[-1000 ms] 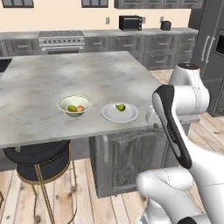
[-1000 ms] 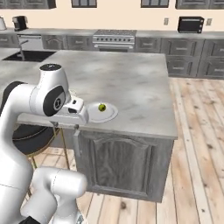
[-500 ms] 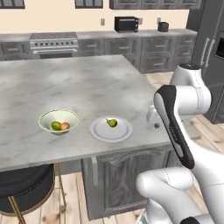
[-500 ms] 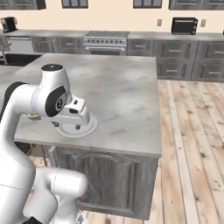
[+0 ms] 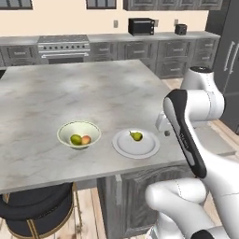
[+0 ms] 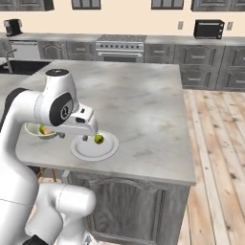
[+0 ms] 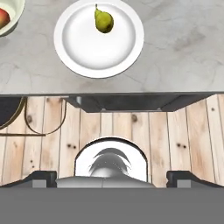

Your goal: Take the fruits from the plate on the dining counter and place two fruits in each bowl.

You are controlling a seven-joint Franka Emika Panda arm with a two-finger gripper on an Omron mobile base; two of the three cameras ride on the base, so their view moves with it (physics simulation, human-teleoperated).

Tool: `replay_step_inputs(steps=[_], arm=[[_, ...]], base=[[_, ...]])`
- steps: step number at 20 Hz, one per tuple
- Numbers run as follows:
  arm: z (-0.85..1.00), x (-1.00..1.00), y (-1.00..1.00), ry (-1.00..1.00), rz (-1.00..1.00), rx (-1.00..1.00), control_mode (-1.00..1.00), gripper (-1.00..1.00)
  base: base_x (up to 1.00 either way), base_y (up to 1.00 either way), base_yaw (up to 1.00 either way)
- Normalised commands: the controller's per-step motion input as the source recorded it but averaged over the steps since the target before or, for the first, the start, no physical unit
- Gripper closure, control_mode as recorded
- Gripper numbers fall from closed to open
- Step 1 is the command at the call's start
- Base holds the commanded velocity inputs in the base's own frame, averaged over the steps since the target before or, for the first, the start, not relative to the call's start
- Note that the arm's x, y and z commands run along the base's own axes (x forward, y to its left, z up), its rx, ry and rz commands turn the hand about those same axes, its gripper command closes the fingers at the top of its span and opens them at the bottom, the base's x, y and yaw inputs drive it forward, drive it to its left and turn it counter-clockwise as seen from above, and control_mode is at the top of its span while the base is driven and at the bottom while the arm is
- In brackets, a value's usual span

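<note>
White and shallow, the plate (image 5: pixel 136 144) is seen near the front edge of the marbled tabletop (image 5: pixel 70 98), with one yellow-green pear (image 5: pixel 136 136) left on it. Just beside it, a cream bowl (image 5: pixel 79 134) holds a green fruit and a peach (image 5: pixel 86 139). The fingers are parted

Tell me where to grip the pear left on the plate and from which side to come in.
Grip the pear across its wide lower body, coming straight down from above. It sits alone on the flat white plate, its stem end toward the rim, so nothing crowds the fingers; the narrow neck would probably slip.
</note>
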Motion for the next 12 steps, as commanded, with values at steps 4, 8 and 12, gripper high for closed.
replay_step_inputs(steps=[4,8,12], arm=[[0.00,0.00,0.00,0.00,0.00,0.00,1.00,-1.00],[-0.10,0.48,0.00,0.00,0.04,0.00,-1.00,-1.00],[-0.10,1.00,0.05,0.05,0.12,0.04,-1.00,-1.00]], base=[[0.00,0.22,0.00],[0.00,0.01,0.01],[0.00,0.00,0.00]])
